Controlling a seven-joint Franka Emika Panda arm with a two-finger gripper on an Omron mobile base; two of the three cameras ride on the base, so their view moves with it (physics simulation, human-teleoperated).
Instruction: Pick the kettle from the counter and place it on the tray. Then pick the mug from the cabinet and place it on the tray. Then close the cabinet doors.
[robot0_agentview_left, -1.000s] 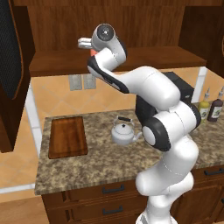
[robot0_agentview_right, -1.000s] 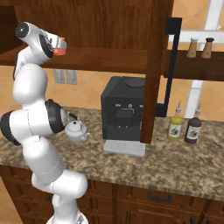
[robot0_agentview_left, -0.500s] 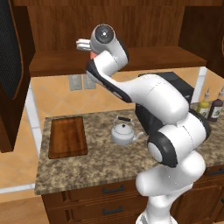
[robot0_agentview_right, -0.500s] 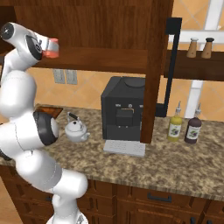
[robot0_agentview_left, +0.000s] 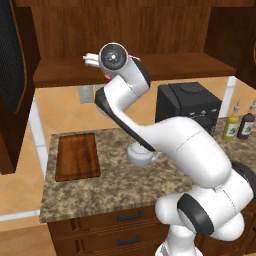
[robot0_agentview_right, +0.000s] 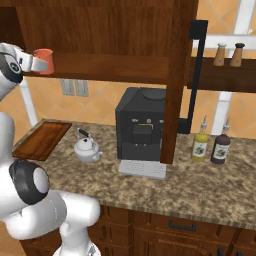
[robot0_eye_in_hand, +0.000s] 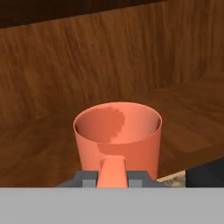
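- The small plain orange-red cylindrical mug (robot0_agentview_right: 43, 61) sits at the upper left of the right base view, upright at the front edge of the dark wooden cabinet shelf (robot0_agentview_right: 115, 67).
- My jaws (robot0_eye_in_hand: 112, 175) are nearly shut, pinched on the mug's handle at the bottom of the hand view.
- The squat white kettle (robot0_agentview_right: 87, 148) stands on the speckled granite table (robot0_agentview_right: 200, 185), left of centre.
- The flat reddish-brown wooden tray (robot0_agentview_left: 76, 155) lies bare at the left of the left base view, well apart from the kettle.

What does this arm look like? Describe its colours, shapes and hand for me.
The arm is glossy white, built of thick rounded segments, with dark grey rings at the joints and a round dark cap near the wrist. The hand has small grey fingers. No cables or markings are visible.
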